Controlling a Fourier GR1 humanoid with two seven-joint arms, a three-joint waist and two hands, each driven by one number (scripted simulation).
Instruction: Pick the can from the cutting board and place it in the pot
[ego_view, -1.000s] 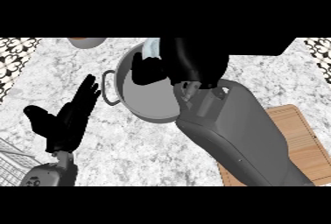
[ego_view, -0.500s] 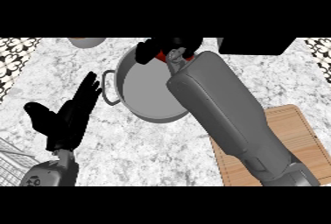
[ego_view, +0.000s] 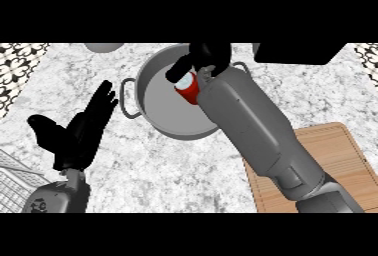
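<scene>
Here the right hand (ego_view: 203, 57), at the upper middle of the frame, has let go of the red can (ego_view: 188, 89), which lies in the grey pot (ego_view: 159, 107). The cutting board (ego_view: 336, 160) lies at the lower right. The left hand (ego_view: 81, 132) rests open at the left, fingers straight, beside the pot's handle.

The can (ego_view: 187, 89) has been released into the pot (ego_view: 159, 107) by the right hand (ego_view: 203, 57), and more of its red side is now shown.
</scene>
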